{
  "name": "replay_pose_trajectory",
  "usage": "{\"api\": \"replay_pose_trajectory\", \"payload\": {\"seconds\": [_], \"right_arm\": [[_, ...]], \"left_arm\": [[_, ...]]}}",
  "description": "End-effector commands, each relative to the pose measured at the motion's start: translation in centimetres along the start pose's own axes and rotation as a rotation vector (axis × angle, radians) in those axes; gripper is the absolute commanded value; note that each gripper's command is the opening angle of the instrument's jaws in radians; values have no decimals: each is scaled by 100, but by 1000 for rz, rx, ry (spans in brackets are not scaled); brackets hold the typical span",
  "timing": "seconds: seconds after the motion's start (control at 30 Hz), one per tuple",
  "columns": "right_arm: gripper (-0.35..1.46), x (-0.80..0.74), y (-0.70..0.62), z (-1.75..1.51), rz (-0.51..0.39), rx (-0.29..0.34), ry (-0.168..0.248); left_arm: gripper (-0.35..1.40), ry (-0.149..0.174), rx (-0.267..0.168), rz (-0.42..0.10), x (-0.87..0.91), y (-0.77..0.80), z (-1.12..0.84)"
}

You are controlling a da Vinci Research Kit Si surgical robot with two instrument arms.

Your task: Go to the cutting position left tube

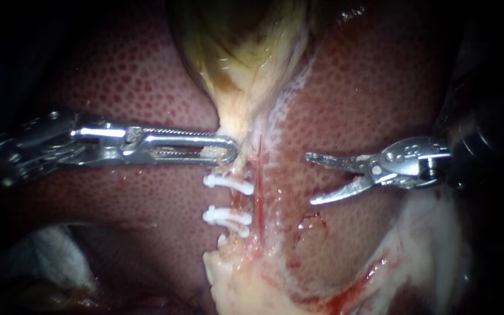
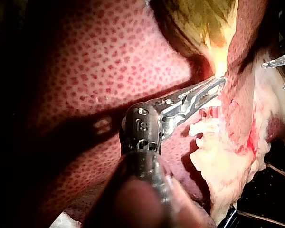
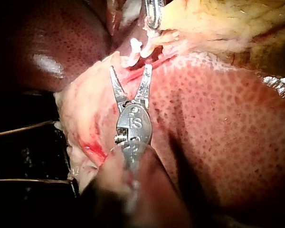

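Crossing the left tube (image 1: 235, 200) are three white clips (image 1: 227, 182), one above and two close together below; a red tube (image 1: 259, 186) runs just beside it. Left instrument (image 1: 228, 153): jaws clamped on the gallbladder (image 1: 234, 52) neck, above the clips. Right instrument (image 1: 310, 179): jaws apart over the liver (image 1: 135, 81), red tube between them and the left tube. Gauze (image 1: 48, 256) at lower left.

Bright centre, dark edges, glare on the wet liver (image 3: 218, 128).
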State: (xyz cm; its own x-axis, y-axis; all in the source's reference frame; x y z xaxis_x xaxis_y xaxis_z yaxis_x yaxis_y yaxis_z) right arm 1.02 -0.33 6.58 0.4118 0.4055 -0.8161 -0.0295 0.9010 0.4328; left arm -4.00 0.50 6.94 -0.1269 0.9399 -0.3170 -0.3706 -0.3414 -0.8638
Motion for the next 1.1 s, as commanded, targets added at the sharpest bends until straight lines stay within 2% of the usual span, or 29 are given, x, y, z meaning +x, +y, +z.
{"api": "replay_pose_trajectory", "payload": {"seconds": [0.03,0.13,0.23,0.33,0.43,0.53,0.67,0.77,1.1], "right_arm": [[143,0,0,1,0,0,0],[143,-1,0,2,0,-1,0],[143,-1,0,3,-1,-4,-1],[143,-1,0,3,-1,-2,0],[143,-1,0,4,0,-2,0],[143,-1,0,5,0,0,0],[143,-3,-1,11,-2,5,6],[143,-12,-5,27,-15,23,3],[143,-60,-22,128,42,73,-56]], "left_arm": [[-35,2,3,-1,2,1,-3],[-35,11,13,-8,13,3,-23],[-35,26,31,-31,36,7,-55],[-35,60,36,-33,58,10,-87],[-35,80,39,-30,71,15,-113],[-35,92,42,-27,75,21,-126],[-35,98,45,-28,73,28,-127],[-35,101,50,-27,71,30,-125],[-35,97,45,-25,67,34,-122]]}}
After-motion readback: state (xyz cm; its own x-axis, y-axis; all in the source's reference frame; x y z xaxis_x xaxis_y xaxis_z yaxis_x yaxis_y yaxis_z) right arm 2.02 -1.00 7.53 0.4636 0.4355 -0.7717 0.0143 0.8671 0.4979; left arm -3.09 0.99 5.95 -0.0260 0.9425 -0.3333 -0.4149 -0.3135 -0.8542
